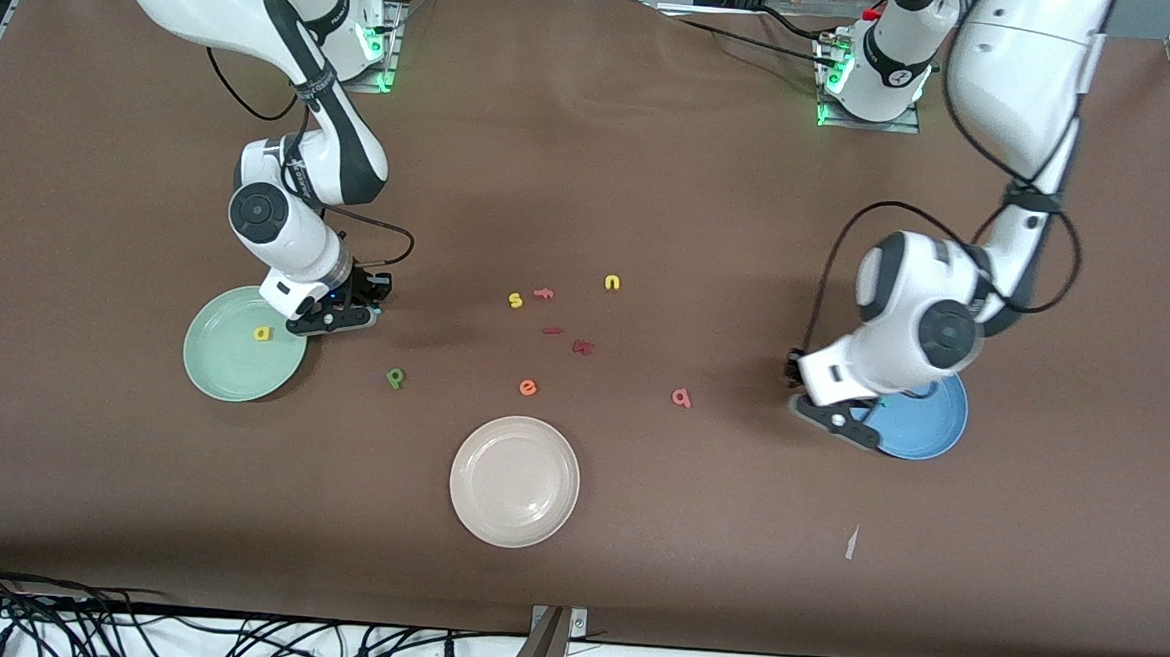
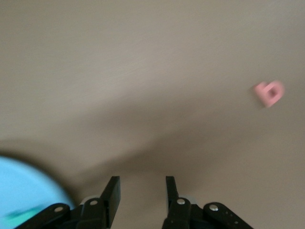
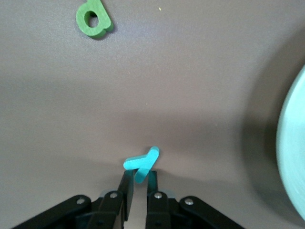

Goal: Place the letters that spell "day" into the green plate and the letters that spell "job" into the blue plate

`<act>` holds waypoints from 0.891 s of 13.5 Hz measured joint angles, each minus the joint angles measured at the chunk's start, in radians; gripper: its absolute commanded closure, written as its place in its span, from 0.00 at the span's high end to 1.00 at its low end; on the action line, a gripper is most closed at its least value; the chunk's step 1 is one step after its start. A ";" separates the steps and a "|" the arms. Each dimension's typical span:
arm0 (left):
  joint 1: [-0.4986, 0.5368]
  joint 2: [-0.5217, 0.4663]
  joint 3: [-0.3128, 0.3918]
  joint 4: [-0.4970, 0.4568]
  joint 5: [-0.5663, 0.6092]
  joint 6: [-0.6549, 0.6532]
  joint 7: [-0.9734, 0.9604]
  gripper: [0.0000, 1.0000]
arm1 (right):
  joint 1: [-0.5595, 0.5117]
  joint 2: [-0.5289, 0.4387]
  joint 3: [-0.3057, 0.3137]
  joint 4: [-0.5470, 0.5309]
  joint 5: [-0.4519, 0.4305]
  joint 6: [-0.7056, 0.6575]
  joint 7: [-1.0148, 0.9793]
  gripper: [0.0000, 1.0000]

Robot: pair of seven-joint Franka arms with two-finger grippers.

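My right gripper (image 1: 345, 318) is shut on the teal "y" (image 3: 143, 162), low over the table beside the green plate (image 1: 232, 370). The plate's rim also shows in the right wrist view (image 3: 293, 152). A yellow "a" (image 1: 262, 333) lies in that plate. The dark green "d" (image 1: 395, 378) (image 3: 93, 19) lies on the table nearby. My left gripper (image 1: 840, 422) (image 2: 142, 179) hangs open and empty at the edge of the blue plate (image 1: 925, 426) (image 2: 24, 186). A teal letter (image 2: 16, 215) lies in that plate. The salmon-pink "b" (image 1: 681, 398) (image 2: 269, 92) rests on the table.
A cream-white plate (image 1: 515, 481) sits near the front camera. Mid-table lie a yellow "s" (image 1: 515, 300), a salmon "f" (image 1: 545, 292), a yellow "n" (image 1: 612, 283), dark red letters (image 1: 582, 346) and an orange "e" (image 1: 528, 388). A paper scrap (image 1: 851, 543) lies toward the left arm's end.
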 measured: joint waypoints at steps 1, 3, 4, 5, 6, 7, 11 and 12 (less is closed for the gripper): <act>-0.046 0.022 -0.001 0.010 0.000 0.022 -0.063 0.46 | 0.000 0.000 0.000 0.000 0.000 -0.002 0.000 0.19; -0.122 0.069 -0.001 0.048 0.000 0.040 -0.169 0.46 | 0.000 0.000 0.000 0.001 0.000 -0.003 0.001 0.22; -0.146 0.089 -0.001 0.072 0.000 0.043 -0.213 0.46 | 0.000 0.000 0.000 0.002 0.000 -0.003 0.001 0.32; -0.159 0.105 0.000 0.100 0.000 0.044 -0.248 0.46 | 0.000 -0.001 0.000 0.003 0.000 -0.003 0.001 0.37; -0.166 0.121 0.000 0.130 0.000 0.045 -0.276 0.46 | 0.000 -0.001 0.000 0.005 0.000 -0.003 0.001 0.38; -0.169 0.138 0.000 0.160 0.000 0.044 -0.297 0.46 | 0.000 -0.001 0.000 0.007 0.000 -0.003 0.001 0.46; -0.180 0.203 0.000 0.231 0.000 0.082 -0.333 0.47 | -0.001 0.000 0.000 0.019 0.001 -0.004 0.002 0.63; -0.188 0.217 0.000 0.234 0.000 0.095 -0.348 0.47 | -0.001 0.001 0.000 0.024 0.001 -0.005 0.003 0.63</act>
